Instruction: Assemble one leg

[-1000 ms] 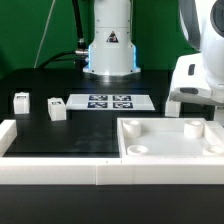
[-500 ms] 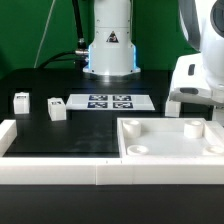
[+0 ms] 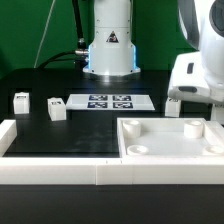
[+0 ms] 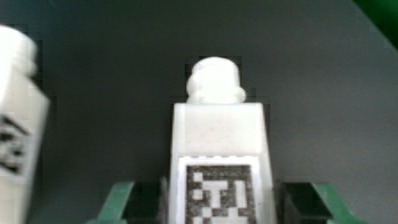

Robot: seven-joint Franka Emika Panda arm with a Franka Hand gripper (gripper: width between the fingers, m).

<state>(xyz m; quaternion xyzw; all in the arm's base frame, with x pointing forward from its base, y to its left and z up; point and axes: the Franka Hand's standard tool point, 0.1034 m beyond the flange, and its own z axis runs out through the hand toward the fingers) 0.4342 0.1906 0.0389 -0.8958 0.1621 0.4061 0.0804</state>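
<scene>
In the wrist view a leg [image 4: 217, 130], a white post with a rounded peg on its end and a black-and-white tag on its face, lies between my gripper's [image 4: 217, 205] two green fingers [image 4: 128, 198]. The jaws are closed on the leg. A second leg [image 4: 18, 100] lies beside it. In the exterior view my gripper [image 3: 177, 97] is low over the table at the right, on a leg [image 3: 172, 106] just behind the white tray-like part [image 3: 170, 152]. Two more legs [image 3: 21, 100] [image 3: 57, 109] lie at the left.
The marker board [image 3: 110, 101] lies at the middle back, in front of the arm's base [image 3: 108, 50]. A white L-shaped wall [image 3: 50, 168] runs along the front and the exterior view's left. The tray-like part has round sockets [image 3: 193, 127].
My gripper's white hand has stayed still at the exterior view's right. The legs, the marker board and the tray-like part have not moved.
</scene>
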